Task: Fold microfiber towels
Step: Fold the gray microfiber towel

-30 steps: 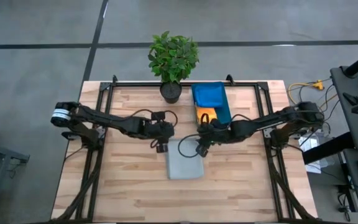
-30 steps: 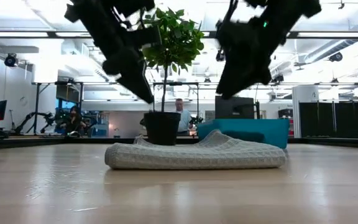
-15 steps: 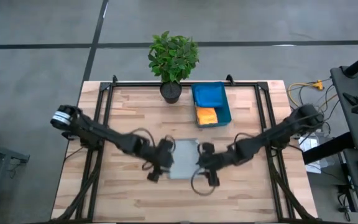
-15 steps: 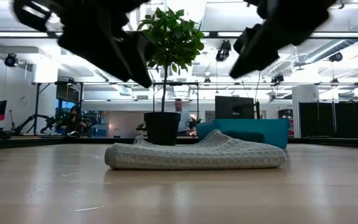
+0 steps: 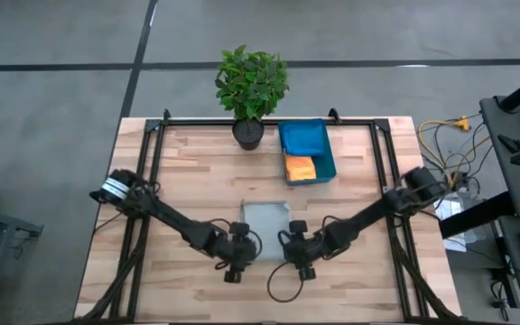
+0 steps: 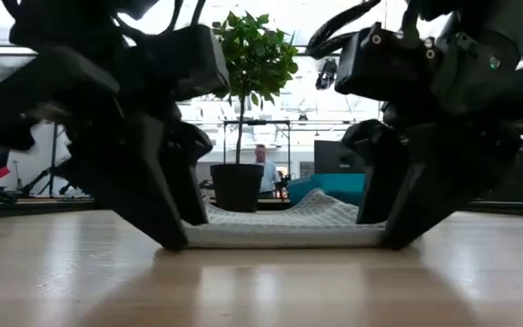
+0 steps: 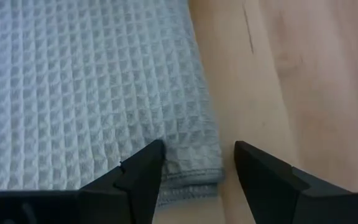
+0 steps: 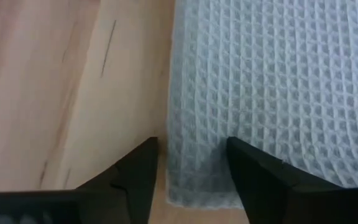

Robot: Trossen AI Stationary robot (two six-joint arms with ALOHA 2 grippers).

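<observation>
A pale grey waffle towel [image 5: 265, 219] lies folded flat on the wooden table, between my two arms. My left gripper [image 5: 235, 267] stands open at its near left corner [image 7: 211, 177], one finger [image 7: 143, 169] over the cloth and the other over bare wood. My right gripper [image 5: 301, 265] stands open at the near right corner [image 8: 174, 198] in the same way. In the low view both grippers reach down to the table at the towel's two ends [image 6: 284, 234]. A blue towel [image 5: 303, 137] and an orange towel [image 5: 300, 168] lie in the teal bin [image 5: 330, 161]. My left gripper has its open fingers astride the grey towel's near left corner [image 7: 211, 177], slanting down from the table's left. Whether they touch the cloth I cannot tell. My right gripper is astride the near right corner [image 8: 174, 198], slanting down from the right. Whether it touches I cannot tell.
A potted plant [image 5: 251, 86] stands at the far edge, just left of the bin. A loop of cable [image 5: 283, 284] hangs by my right gripper. Bare wood lies left, right and near of the grey towel.
Both grippers have gone from above the towel's far part toward the table's near edge and down, and now stand at its two near corners. The grey towel has stayed where it was.
</observation>
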